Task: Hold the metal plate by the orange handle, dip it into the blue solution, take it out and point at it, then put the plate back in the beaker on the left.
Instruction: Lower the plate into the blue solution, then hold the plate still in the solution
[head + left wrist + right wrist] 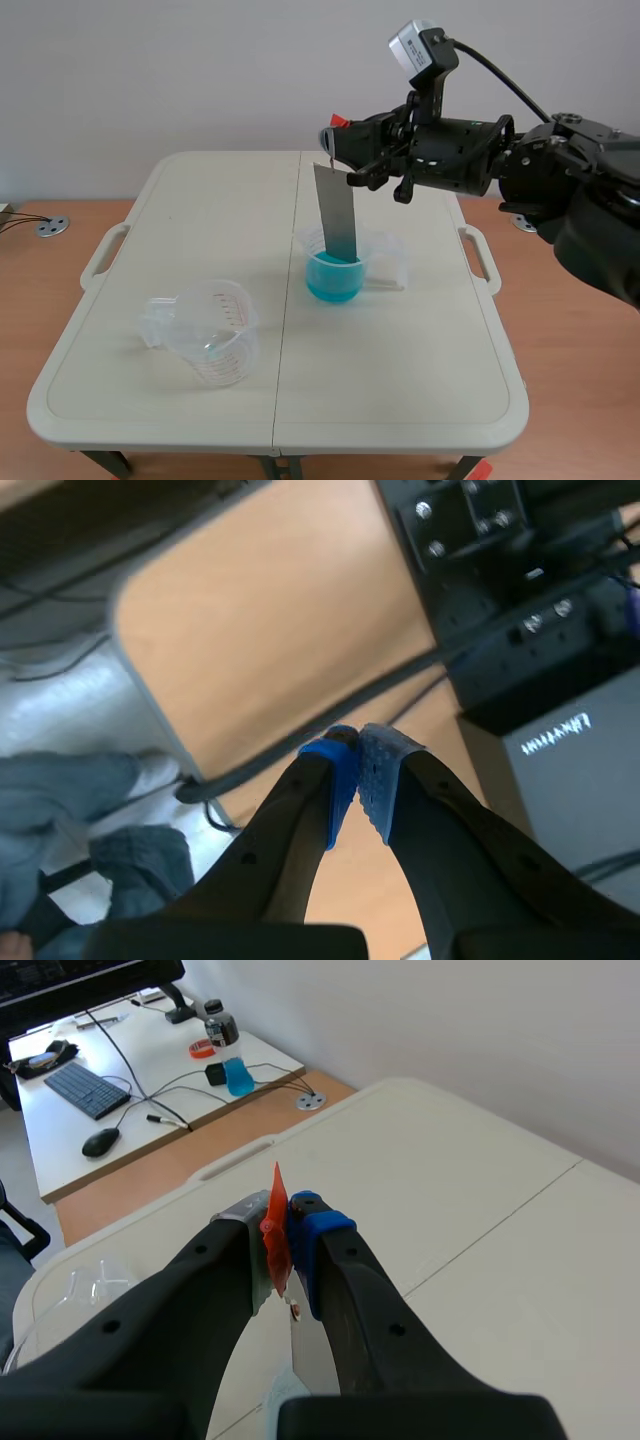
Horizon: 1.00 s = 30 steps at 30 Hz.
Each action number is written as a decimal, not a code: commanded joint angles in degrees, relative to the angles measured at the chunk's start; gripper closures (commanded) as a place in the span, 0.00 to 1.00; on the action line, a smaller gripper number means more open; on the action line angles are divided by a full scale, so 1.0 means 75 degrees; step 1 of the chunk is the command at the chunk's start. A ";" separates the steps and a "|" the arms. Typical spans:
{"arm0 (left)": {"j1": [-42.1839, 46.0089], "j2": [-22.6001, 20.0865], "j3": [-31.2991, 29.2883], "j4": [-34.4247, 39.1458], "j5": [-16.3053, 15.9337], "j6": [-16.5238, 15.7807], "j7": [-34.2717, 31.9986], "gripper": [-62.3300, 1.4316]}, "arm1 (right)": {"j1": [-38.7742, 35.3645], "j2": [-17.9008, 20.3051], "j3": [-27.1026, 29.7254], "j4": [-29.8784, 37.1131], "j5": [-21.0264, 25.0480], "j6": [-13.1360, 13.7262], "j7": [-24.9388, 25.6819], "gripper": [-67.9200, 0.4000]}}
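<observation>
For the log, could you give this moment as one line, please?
right gripper: shut on orange handle | metal plate: dipped in blue solution | left gripper: shut | left beaker: no plate

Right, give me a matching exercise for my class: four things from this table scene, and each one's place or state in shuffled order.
1 metal plate
2 left beaker
3 orange handle
4 left gripper

A empty, on the table
B lower end in the beaker of blue solution
C shut on nothing
D pinched in the right gripper

Pairs: 1-B, 2-A, 3-D, 4-C
</observation>
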<state>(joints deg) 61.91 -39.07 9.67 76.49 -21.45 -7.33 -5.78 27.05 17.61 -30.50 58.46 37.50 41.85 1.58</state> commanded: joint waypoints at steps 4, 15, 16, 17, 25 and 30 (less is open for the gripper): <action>0.0015 0.0038 -0.0032 0.0047 0.0009 -0.0015 -0.0044 0.93 | 0.0163 -0.0093 -0.0178 -0.0227 -0.0102 0.0117 0.0469 0.97; 0.0017 0.0041 -0.0032 0.0047 0.0006 -0.0015 -0.0020 0.93 | 0.0157 -0.0300 -0.0294 -0.1288 -0.0799 0.0117 0.1218 0.97; 0.0017 0.0041 -0.0032 0.0047 0.0006 -0.0015 -0.0020 0.93 | 0.0157 -0.0300 -0.0294 -0.1349 -0.0839 0.0117 0.1250 0.97; 0.0017 0.0041 -0.0032 0.0047 0.0006 -0.0015 -0.0020 0.93 | 0.0160 -0.0300 -0.0294 -0.1390 -0.0860 0.0117 0.1265 0.97; 0.0017 0.0041 -0.0032 0.0047 0.0006 -0.0015 -0.0020 0.93 | 0.0157 -0.0297 -0.0294 -0.1454 -0.1037 0.0117 0.1361 0.97; 0.0017 0.0038 -0.0032 0.0047 0.0006 -0.0015 -0.0020 0.93 | 0.0157 -0.0297 -0.0294 -0.1454 -0.1040 0.0117 0.1358 0.97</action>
<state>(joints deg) 61.89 -39.07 9.67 76.49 -21.47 -7.31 -5.58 27.11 15.38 -32.75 47.51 30.37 42.09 12.64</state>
